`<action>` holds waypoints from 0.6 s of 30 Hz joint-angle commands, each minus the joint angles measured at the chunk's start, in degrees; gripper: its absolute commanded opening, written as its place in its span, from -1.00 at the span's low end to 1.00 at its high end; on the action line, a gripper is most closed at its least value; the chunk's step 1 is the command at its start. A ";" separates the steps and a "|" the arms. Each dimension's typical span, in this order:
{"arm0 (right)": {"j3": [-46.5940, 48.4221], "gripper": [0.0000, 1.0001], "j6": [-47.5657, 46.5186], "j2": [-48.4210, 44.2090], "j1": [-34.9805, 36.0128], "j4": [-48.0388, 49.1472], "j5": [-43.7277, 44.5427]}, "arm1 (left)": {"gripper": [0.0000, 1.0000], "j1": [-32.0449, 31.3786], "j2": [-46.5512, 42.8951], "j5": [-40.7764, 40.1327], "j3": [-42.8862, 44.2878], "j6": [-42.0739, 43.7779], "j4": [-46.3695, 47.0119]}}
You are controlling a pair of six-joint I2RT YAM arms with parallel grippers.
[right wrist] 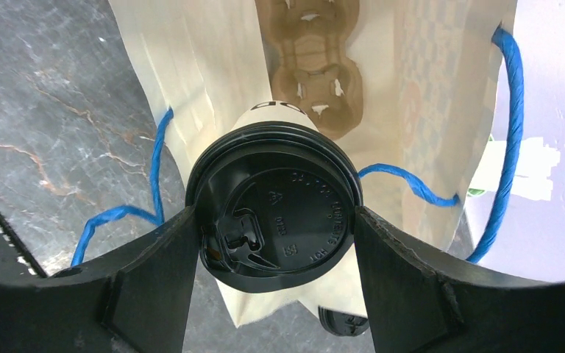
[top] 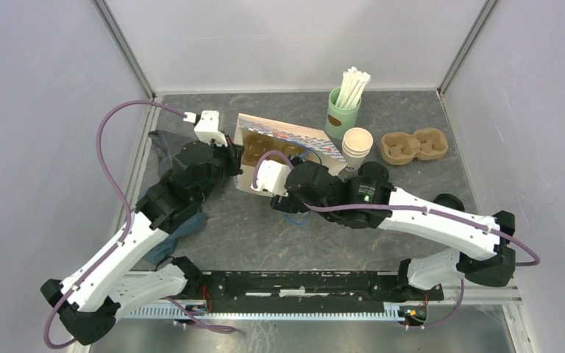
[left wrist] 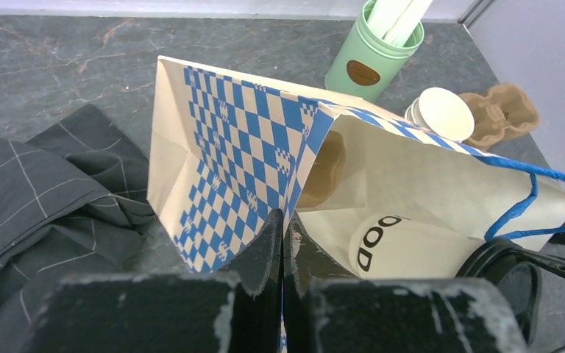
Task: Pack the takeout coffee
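I see left pincer (left wrist: 283,246) pinching bag (left wrist: 228,147) rim | right pincer (right wrist: 276,220) gripping cup (left wrist: 412,246) (lid (right wrist: 279,209) facing its camera) in bag mouth | carrier (right wrist: 309,59) inside

"ood" on the white cup (left wrist: 401,248)

1. The top external view looks down from behind the arms over the whole table (top: 265,235).
2. The left wrist view sits close beside the paper bag (left wrist: 235,147), facing its mouth.
3. The right wrist view looks into that bag, right behind a lidded cup (right wrist: 276,213); all views share the bag.
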 commanded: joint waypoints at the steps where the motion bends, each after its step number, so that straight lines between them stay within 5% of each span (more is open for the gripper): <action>1: -5.21 0.39 -3.99 -3.30 0.34 10.54 4.23 | -0.96 -0.21 -2.09 2.75 -2.05 6.08 7.00; 8: -14.73 0.40 -8.51 -5.33 -0.91 20.40 8.07 | -0.96 -0.23 -4.65 3.55 -4.63 7.69 7.04; 18: -16.65 0.38 -12.29 -4.77 -8.93 23.81 -5.37 | -0.96 -0.22 -7.20 4.93 -7.70 6.32 6.03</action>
